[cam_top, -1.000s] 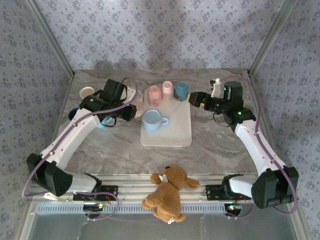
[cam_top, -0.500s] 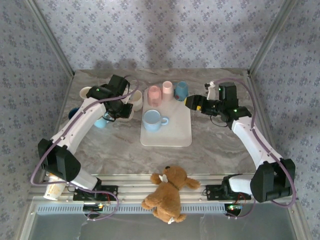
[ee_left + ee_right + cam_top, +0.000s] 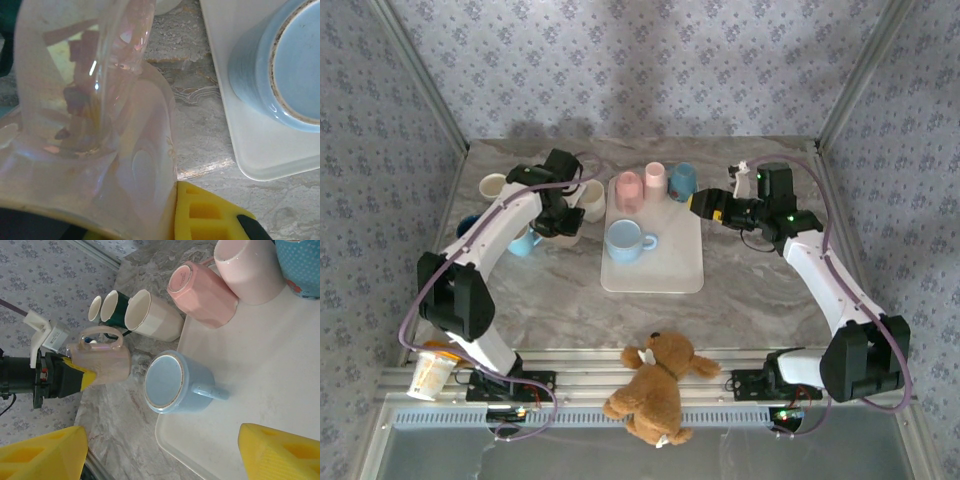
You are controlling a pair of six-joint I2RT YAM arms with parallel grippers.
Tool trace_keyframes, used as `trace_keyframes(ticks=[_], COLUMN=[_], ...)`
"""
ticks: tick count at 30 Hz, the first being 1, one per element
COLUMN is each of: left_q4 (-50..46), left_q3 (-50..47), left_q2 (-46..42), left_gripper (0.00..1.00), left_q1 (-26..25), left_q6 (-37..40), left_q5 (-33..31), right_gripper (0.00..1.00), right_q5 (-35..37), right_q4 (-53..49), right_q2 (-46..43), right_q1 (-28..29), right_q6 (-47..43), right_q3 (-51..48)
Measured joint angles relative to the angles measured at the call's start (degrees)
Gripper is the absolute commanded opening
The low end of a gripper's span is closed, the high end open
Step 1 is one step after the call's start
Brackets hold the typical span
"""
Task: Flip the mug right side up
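left hand [image 3: 76, 369] clamps one end of the pearly mug [image 3: 102, 362].

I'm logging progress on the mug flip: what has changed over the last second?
The left arm's elbow swung up and in from the near edge, while the left gripper, shut on the pearly mug, shifted only slightly beside the tray. The right gripper, open, edged left toward the tray, then held. The blue mug, pink mugs and teddy bear stayed put.
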Motion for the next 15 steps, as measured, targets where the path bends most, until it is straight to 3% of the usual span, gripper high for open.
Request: trace_keyframes(ticks=[15], left_q4=[-1.16], left_q3=[0.00], left_q2=[3.45], left_gripper=[0.00], left_q1=[0.66], left_q6=[0.20], left_q5=[-1.70], right_gripper=[0.81], right_q5=[0.00], right_q4=[-0.24], right_q2=[1.05], right_q1=[0.00], right_q6=[0.00], right_q3=[0.68])
